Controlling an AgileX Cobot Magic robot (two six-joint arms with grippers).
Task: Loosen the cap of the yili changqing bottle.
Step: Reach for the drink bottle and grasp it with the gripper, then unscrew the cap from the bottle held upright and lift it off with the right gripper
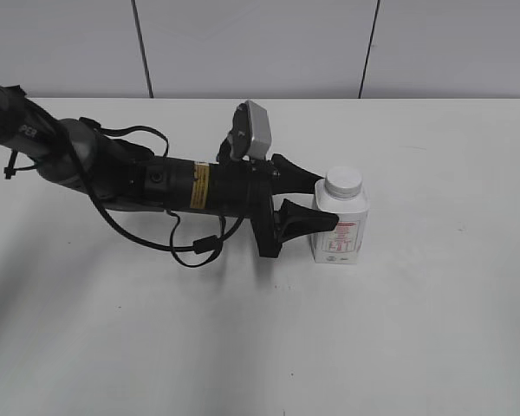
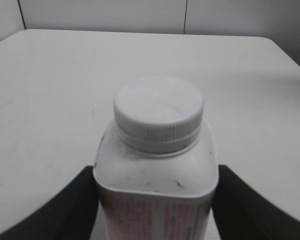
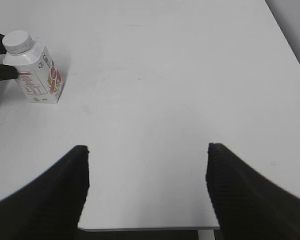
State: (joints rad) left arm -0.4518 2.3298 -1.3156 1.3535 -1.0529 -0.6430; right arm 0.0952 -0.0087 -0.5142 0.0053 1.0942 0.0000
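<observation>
The yili changqing bottle (image 1: 340, 232) stands upright on the white table, white and squarish with a red-printed label. Its white screw cap (image 1: 343, 181) sits on the neck. My left gripper (image 1: 328, 206) reaches in from the left, with one black finger on each side of the bottle's body below the shoulders. In the left wrist view the fingers (image 2: 155, 207) press against both sides of the bottle (image 2: 155, 172), with the cap (image 2: 158, 112) just above. My right gripper (image 3: 147, 185) is open and empty over the table's near edge, far from the bottle (image 3: 39, 75).
The white table (image 1: 416, 329) bears nothing else. The left arm's black cable (image 1: 186, 247) loops on the table left of the bottle. A grey panelled wall (image 1: 260, 43) runs behind the table's far edge.
</observation>
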